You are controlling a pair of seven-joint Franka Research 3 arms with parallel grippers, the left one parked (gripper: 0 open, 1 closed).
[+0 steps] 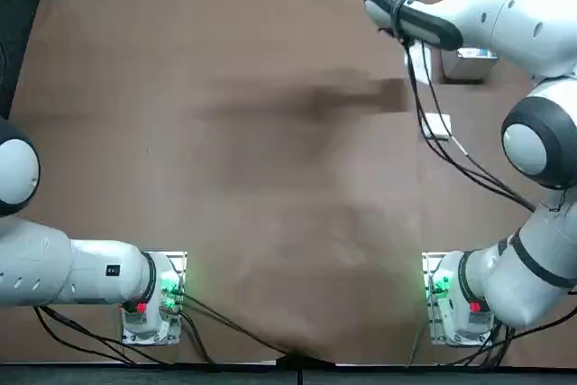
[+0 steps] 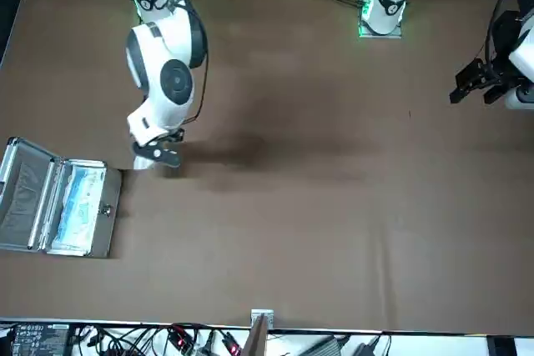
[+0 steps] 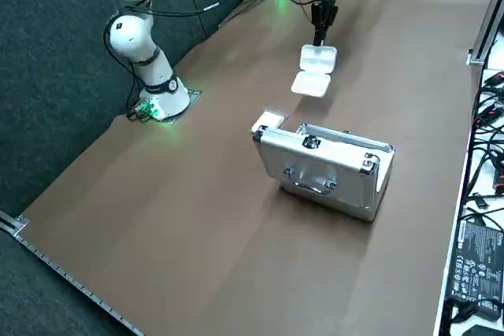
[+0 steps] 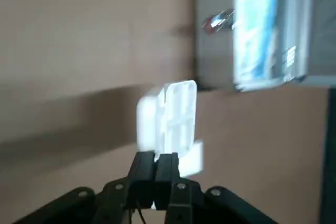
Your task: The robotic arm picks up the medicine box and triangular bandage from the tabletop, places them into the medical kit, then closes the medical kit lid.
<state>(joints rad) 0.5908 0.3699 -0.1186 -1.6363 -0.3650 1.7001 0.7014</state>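
My right gripper point(image 3: 319, 39) is shut on the medicine box point(image 3: 315, 72), an open white two-part case that hangs from it above the table. In the right wrist view the closed fingers point(image 4: 155, 165) pinch the edge of the medicine box. The kit stands open point(image 2: 79, 199), showing its pale blue inside, with the medical kit lid point(image 2: 21, 193) tilted back. The gripper point(image 2: 165, 154) is a short way from the kit's side.
The brown tabletop point(image 1: 270, 178) stretches wide to the left of the kit. The table's edge with a metal rail point(image 3: 480, 29) runs past the kit, with cables and a power brick point(image 3: 472, 261) beyond it. The arm's base point(image 1: 455, 299) sits at the near edge.
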